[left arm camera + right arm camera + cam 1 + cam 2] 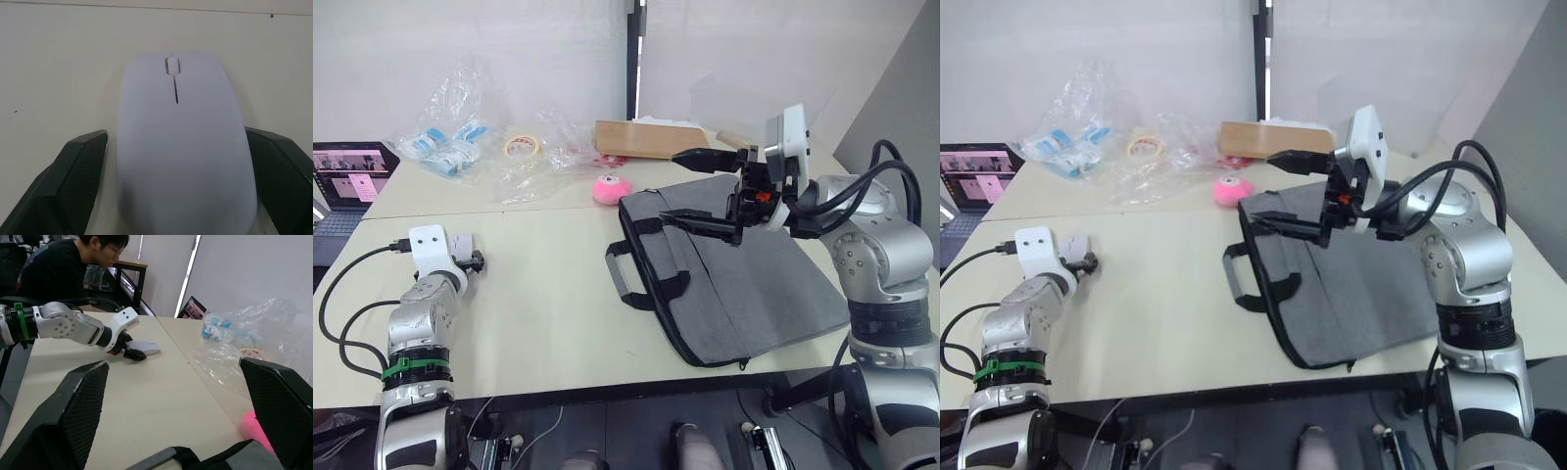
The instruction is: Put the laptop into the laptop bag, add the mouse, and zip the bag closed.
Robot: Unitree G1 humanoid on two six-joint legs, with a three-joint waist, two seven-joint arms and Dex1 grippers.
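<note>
head view: the bag (734,279) lies flat on the table (548,294), right gripper (710,191) spread wide above it. left wrist view: the mouse (183,147) sits between spread fingers (73,171), ungrasped. picking up the mouse looks current; closing comes next.

Even, bright indoor light falls from above; the cream desk (558,294) reads pale and flat, with only soft, faint shadows beside the laptop bag (734,274) along the desk's right edge. Crumpled clear plastic (470,127) near the far left corner catches small glints. In the left wrist view the mouse (183,147) is fairly sharp, its outline clear, and the left tool (181,196) is dark and underexposed. The right wrist view stays fairly sharp, with the right tool (190,431) near-black
</note>
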